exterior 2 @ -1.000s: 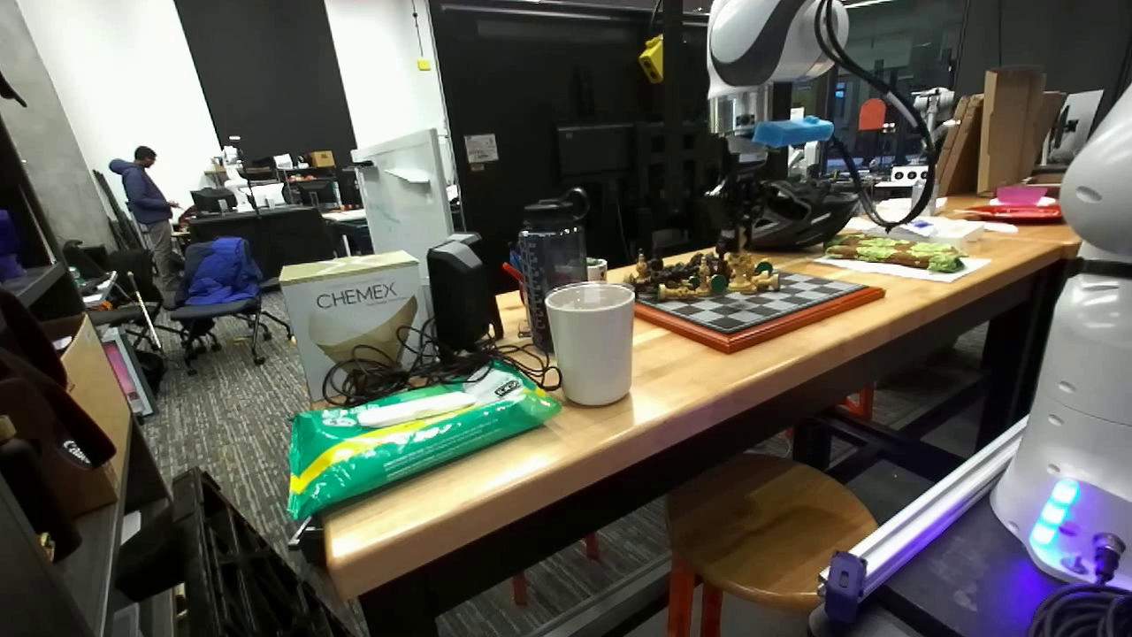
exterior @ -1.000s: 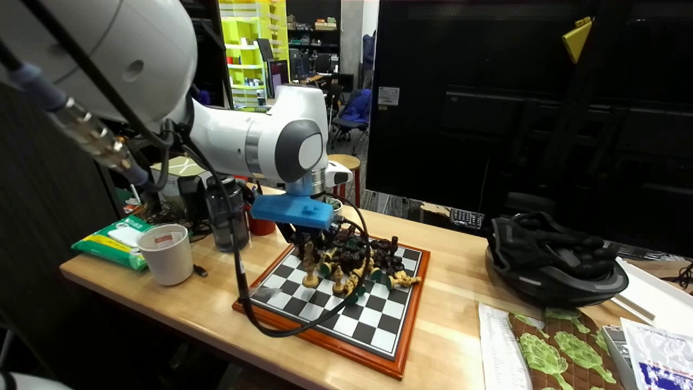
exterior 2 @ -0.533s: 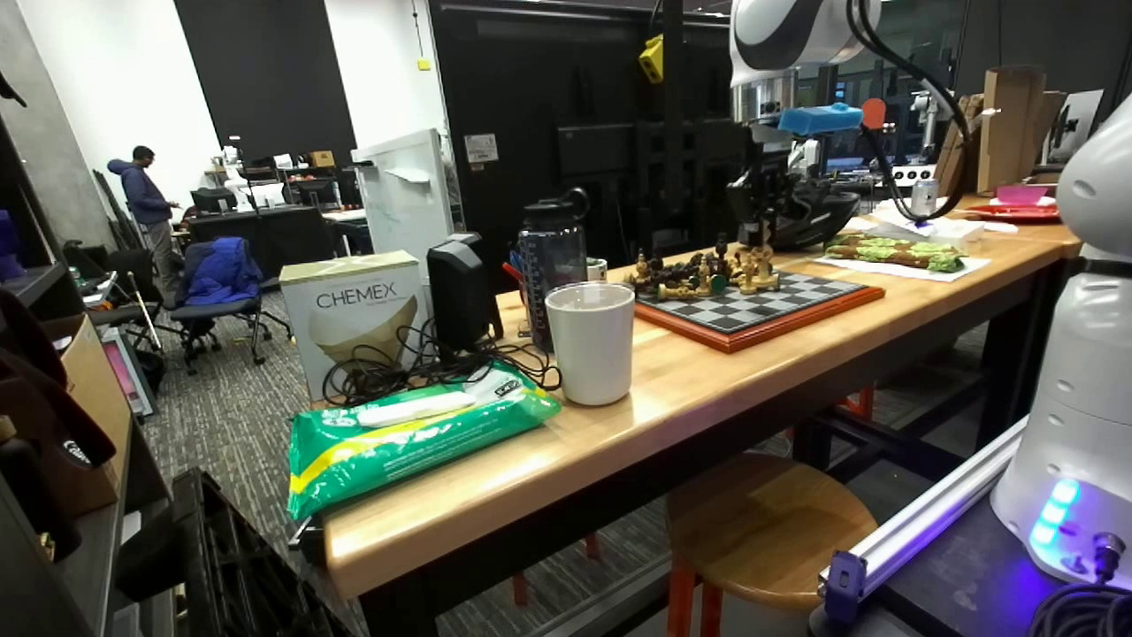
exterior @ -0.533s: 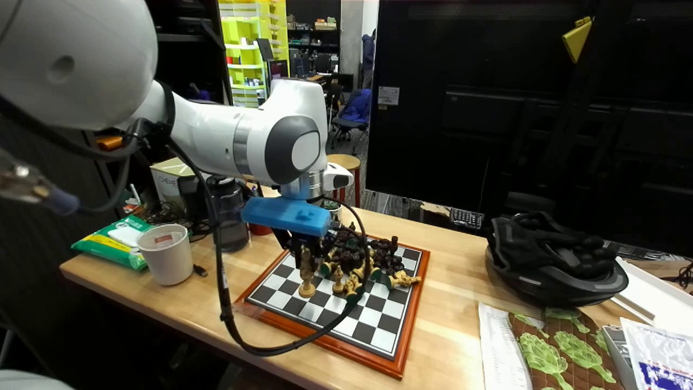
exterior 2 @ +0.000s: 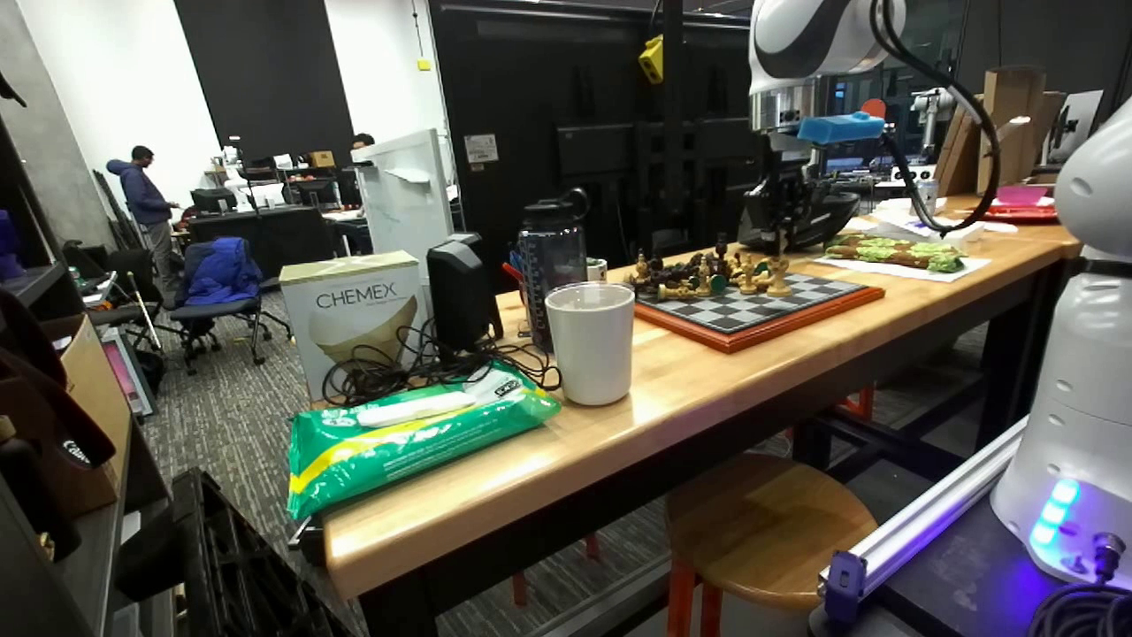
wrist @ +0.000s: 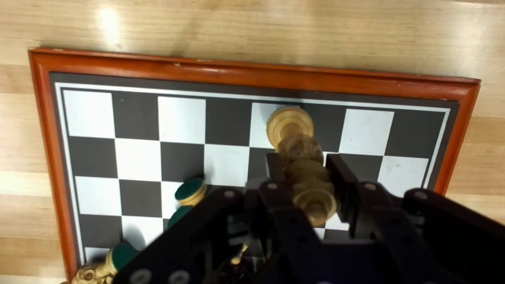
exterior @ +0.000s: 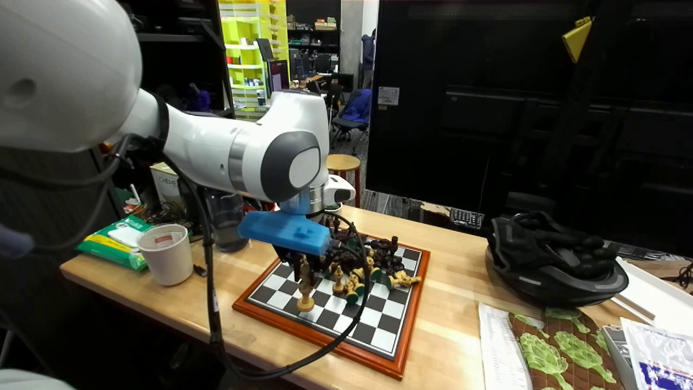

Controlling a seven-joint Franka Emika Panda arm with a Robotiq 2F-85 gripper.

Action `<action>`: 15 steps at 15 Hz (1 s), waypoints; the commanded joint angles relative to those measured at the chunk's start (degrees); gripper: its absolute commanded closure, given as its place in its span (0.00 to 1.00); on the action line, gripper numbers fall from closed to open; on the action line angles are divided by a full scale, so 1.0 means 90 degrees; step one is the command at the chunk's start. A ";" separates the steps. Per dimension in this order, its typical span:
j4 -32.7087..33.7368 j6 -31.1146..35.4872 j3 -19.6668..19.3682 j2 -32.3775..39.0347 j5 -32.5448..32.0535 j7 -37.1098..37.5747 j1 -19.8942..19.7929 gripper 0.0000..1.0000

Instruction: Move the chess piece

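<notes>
A tall light-wood chess piece is upright between the fingers of my gripper. In the wrist view, the gripper is shut around the upper shaft of the piece, with the fingers on either side. Its round base is over a white square of the edge row; I cannot tell whether it touches the board. The chessboard has a red-brown rim. The piece and gripper also show in an exterior view, over the board.
A pile of dark and light chess pieces lies on the board beside the gripper. An upright light piece stands close by. A white cup, a dark bottle and a bike helmet stand on the table.
My gripper has carried the light piece away from the pile toward the board's edge and has stayed at about the same height over the last half second. The other pieces look unmoved.
</notes>
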 commanded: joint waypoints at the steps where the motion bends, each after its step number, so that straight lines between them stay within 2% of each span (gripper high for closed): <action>1: -0.0238 0.0242 -0.0024 -0.0234 -0.0015 -0.0155 -0.0026 0.92; 15: -0.0473 0.0662 -0.0256 -0.0149 0.0019 -0.0546 -0.0069 0.92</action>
